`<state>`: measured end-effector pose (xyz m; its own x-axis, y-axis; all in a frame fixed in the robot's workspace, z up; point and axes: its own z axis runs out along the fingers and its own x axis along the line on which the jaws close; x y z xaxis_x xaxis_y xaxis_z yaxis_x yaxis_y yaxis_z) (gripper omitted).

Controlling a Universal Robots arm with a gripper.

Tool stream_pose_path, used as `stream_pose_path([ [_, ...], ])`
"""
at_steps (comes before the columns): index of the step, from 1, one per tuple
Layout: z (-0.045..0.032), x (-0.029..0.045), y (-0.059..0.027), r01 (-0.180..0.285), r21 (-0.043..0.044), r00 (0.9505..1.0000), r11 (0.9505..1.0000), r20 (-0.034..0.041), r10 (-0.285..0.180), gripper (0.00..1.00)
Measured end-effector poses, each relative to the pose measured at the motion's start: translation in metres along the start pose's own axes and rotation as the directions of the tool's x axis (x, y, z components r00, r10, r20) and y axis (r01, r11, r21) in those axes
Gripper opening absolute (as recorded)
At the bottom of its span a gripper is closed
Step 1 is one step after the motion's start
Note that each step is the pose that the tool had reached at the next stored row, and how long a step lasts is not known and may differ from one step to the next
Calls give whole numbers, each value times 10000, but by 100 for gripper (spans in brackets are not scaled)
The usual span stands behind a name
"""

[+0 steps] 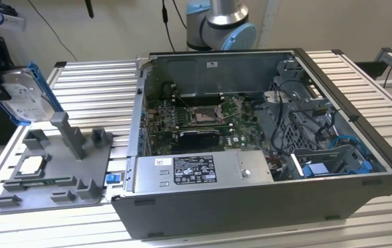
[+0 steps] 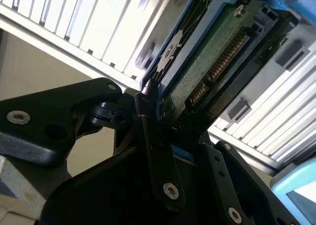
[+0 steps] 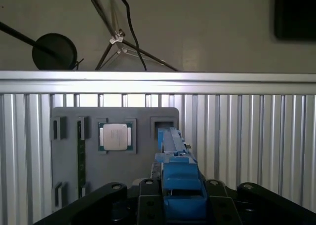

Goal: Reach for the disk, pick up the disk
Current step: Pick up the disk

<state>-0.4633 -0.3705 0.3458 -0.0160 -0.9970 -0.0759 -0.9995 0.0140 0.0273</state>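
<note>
Black-fingered, pinching the disk (image 1: 22,98) in the gripper (image 1: 4,92), holding it over the grey tray (image 1: 51,155); baring green circuit board (image 2: 197,82) in the second wrist view, overlooking the chip (image 3: 116,136) in the first wrist view.

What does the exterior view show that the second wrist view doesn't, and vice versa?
Exterior view: the open computer, the grey tray with a chip, and the silver face of the disk. Second wrist view: the disk's green circuit board and connector pins, up close. Both: the claw shut on the blue-framed disk, over the ribbed table.
</note>
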Motion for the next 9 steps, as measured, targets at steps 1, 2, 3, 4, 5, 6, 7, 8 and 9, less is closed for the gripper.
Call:
stream_pose_path([
  [1,-14,-1,1,0,-1,10000,10000,-1,0,0],
  [2,-26,-2,1,0,0,10000,10000,0,0,0],
  [3,-38,-3,1,0,0,10000,10000,-1,0,0],
  [4,-51,-4,2,0,-1,10000,10000,-1,0,0],
  [5,-63,-5,2,0,-1,10000,10000,0,0,0],
  [6,-76,-6,2,0,-1,10000,10000,-1,0,0],
  [7,-88,-7,3,0,0,10000,10000,0,0,0],
  [8,-100,-8,3,0,0,10000,10000,0,0,0],
  [9,-111,-9,3,0,0,10000,10000,0,0,0],
])
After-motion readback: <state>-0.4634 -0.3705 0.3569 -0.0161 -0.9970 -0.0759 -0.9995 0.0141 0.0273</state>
